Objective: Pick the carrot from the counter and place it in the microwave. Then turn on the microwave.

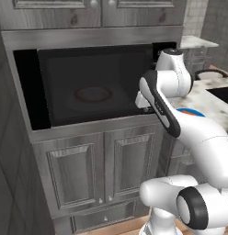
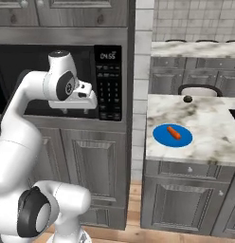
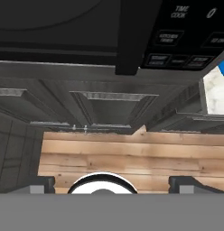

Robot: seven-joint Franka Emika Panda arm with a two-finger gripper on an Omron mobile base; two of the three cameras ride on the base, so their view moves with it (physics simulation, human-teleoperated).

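Observation:
The carrot (image 2: 174, 132) is a short orange stick lying on a round blue plate (image 2: 162, 136) on the marble counter (image 2: 209, 128), to the right of the microwave. The microwave (image 1: 93, 87) is built in, its dark glass door looks shut, and its keypad (image 2: 110, 80) has a lit display. My gripper (image 2: 75, 112) hangs in front of the microwave's lower right, pointing down, well left of the carrot. In the hand view the gripper (image 3: 114, 184) is open with nothing between its fingertips (image 3: 39, 185), above the floor. The keypad (image 3: 186, 40) shows at the top of that view.
Grey wood cabinets (image 1: 93, 170) sit under the microwave, and others (image 2: 185, 199) under the counter. A small dark round object (image 2: 187, 99) lies at the counter's back. A dark chair back (image 2: 200, 89) stands behind it. Wooden floor (image 3: 123, 158) lies below the hand.

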